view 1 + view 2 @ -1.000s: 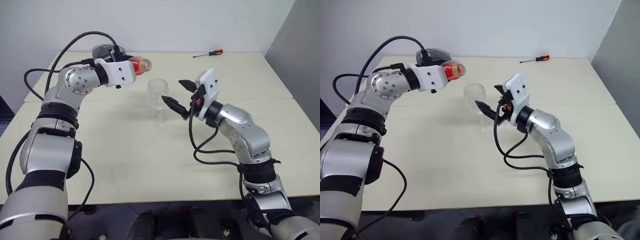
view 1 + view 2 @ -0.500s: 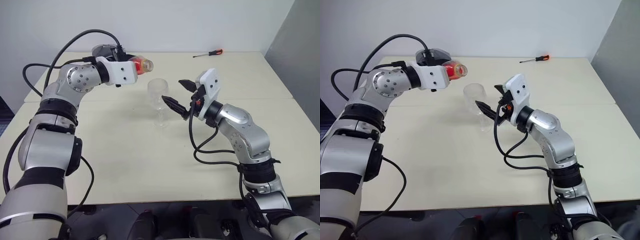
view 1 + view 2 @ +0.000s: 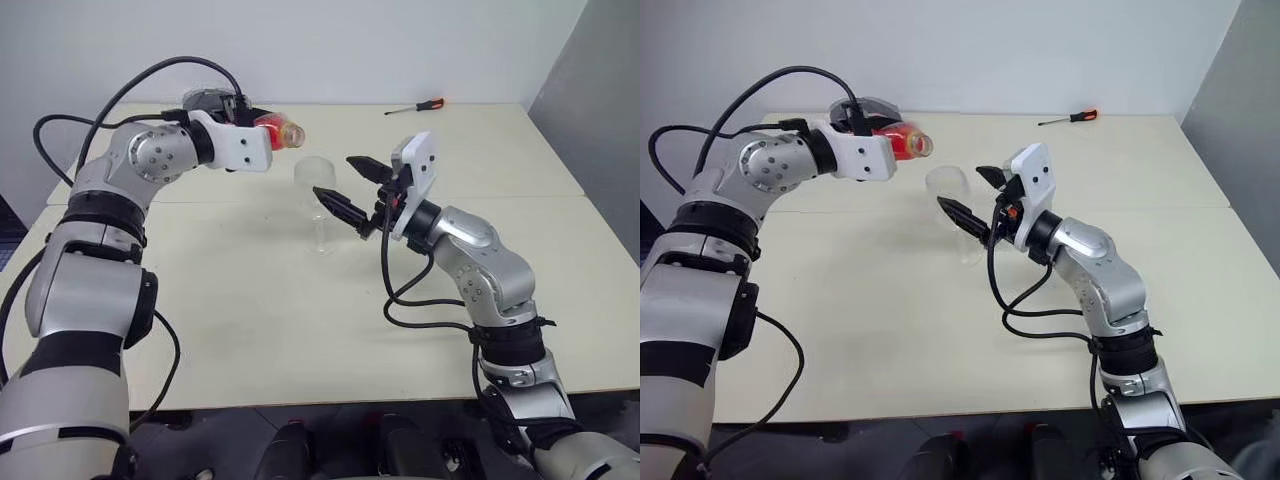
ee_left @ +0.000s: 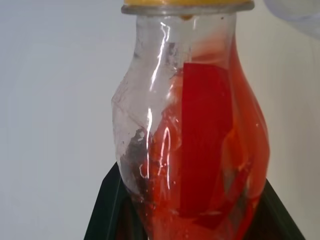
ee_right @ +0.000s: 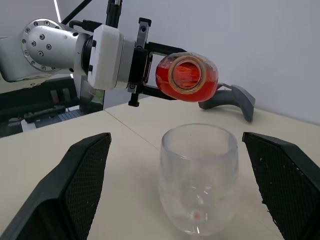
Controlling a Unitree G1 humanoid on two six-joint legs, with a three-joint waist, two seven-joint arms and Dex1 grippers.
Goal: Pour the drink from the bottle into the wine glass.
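On the left, the left gripper (image 3: 262, 128) was pinched tight on the one bottle (image 3: 279, 129), holding it on its side above the table (image 3: 250, 300), neck pointing right toward the glass. The drink (image 4: 210, 150) lay red inside the bottle's body, and the open mouth stood just beside and slightly above the rim of the glass without touching it.

In the middle stood the single wine glass (image 3: 317, 186), upright on its foot on the cream table. A small red speck showed at the bottom of its bowl; otherwise it looked clear.

To the right, the right gripper (image 3: 346, 188) had its two black fingers spread wide, both pointing toward the glass bowl, close but apart from it.

Far back on the right lay one screwdriver (image 3: 414, 106) with an orange handle, well apart from everything else.
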